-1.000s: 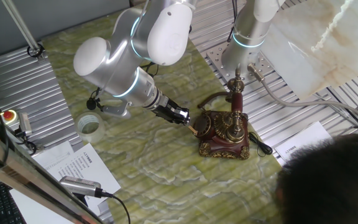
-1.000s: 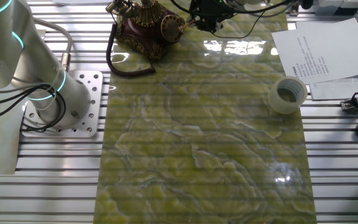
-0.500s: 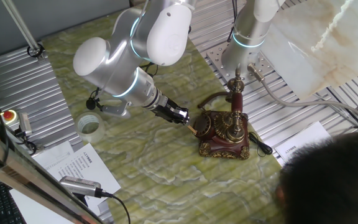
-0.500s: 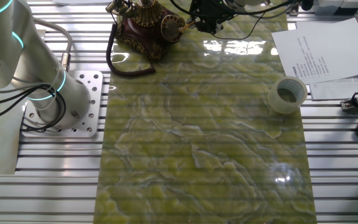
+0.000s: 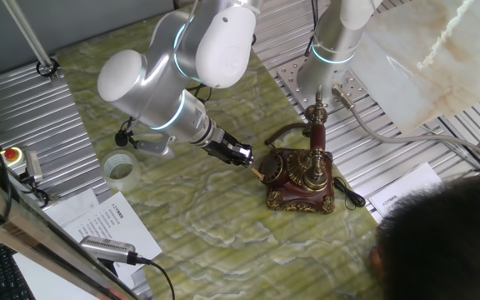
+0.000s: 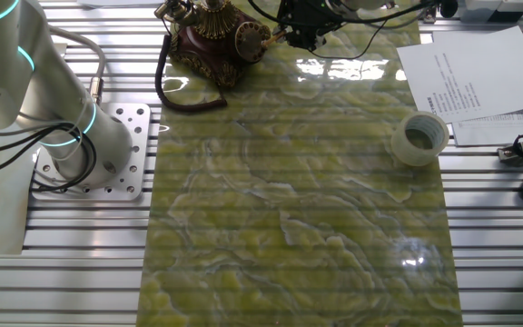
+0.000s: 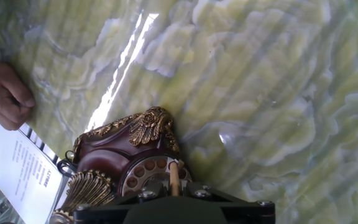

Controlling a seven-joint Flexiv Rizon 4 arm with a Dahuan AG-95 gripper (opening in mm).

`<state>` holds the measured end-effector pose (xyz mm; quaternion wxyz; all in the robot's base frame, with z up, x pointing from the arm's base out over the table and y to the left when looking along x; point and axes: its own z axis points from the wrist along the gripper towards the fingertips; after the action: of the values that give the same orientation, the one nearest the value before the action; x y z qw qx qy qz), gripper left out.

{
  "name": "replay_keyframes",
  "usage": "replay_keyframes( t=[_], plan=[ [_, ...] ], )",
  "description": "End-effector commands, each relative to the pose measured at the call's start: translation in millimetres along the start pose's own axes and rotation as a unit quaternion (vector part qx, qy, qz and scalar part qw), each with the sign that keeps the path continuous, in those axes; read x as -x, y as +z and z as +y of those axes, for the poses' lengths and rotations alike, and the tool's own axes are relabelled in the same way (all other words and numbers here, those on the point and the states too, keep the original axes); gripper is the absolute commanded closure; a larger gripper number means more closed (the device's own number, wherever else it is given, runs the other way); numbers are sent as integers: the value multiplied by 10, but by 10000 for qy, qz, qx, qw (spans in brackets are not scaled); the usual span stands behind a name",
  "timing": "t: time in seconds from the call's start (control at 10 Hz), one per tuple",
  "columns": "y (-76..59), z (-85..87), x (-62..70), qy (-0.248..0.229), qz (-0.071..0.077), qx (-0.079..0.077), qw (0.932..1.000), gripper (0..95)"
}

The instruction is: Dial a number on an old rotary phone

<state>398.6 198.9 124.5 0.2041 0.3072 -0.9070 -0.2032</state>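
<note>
My gripper (image 5: pixel 248 157) sits low at the dial side of the old rotary phone (image 5: pixel 300 177). A thin tan stick (image 7: pixel 174 178) pokes out from it and reaches the dial (image 7: pixel 151 172), tip in or at one of the finger holes. Can't tell whether my jaws are clamped on the stick or it is fixed to the tool; fingers hidden behind the black housing in the hand view.

Phone stands upright on the green marbled mat (image 6: pixel 298 200), near the mat's far edge in the other fixed view (image 6: pixel 214 34), handset on its tall cradle (image 5: pixel 316 125). Black cord (image 6: pixel 175 91) loops off the mat edge beside it.

Clear tape roll (image 6: pixel 419 138) is on the mat edge, well apart from the phone. Printed paper sheets (image 6: pixel 473 82) lie just beyond it. A person's hand (image 7: pixel 5 93) rests on the mat near a paper sheet.
</note>
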Motion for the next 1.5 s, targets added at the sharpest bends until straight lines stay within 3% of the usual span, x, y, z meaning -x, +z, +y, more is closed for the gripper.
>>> replay_keyframes(
  t=[0.1, 0.6, 1.0, 1.3, 1.5],
  plan=[
    [-14, -1, 10, -1, 3, -5, 10000, 950],
    [-80, -6, 33, 5, -4, 13, 10000, 950],
    [-220, -8, 60, 53, 13, 31, 10000, 950],
    [-286, 20, 59, 452, 67, -161, 9988, 950],
    [-458, -28, -22, 484, 71, -282, 9984, 950]
  ],
)
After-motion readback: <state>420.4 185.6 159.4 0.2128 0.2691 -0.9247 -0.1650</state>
